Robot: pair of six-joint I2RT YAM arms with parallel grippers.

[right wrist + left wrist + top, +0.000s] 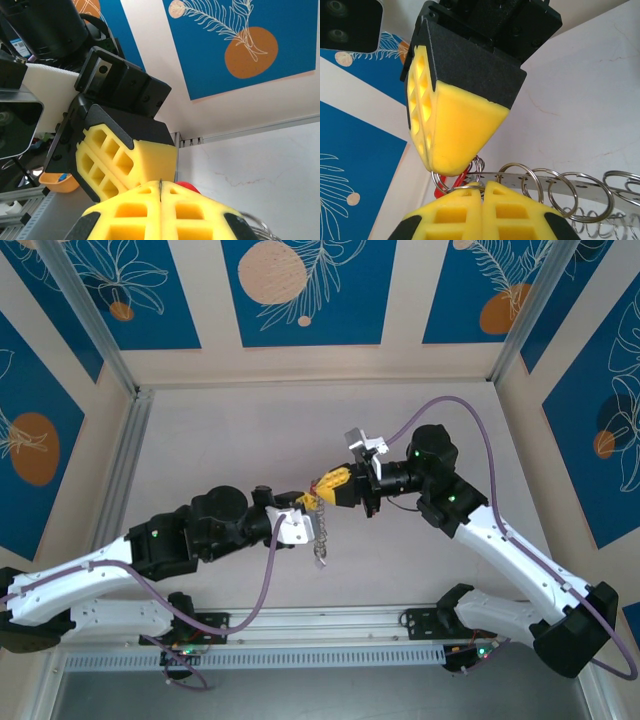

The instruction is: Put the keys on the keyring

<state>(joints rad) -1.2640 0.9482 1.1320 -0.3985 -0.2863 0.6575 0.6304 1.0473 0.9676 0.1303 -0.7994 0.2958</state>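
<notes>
- Grip on the ring: the left gripper [482, 195] has its fingers pressed together on one end of the flat grey metal keyring [555, 179]. The rest of the band, with its silver wire loops [563, 192], trails off to one side of those fingertips.
- The right gripper [160, 192] is also pressed together, tip to tip with the left one. The tiny red oval key [189, 187] peeks out right at its fingertips and looks pinched there, though the contact itself is hidden.
- The keyring is probably light, stiff, smooth metal, so it may pivot or swing in a narrow pinch. It is best held on the flat band, close to the loop being worked.
- The key is likely featherlight and rigid, and easily flicked away. Pinching one side of the oval would leave the hollow free.
</notes>
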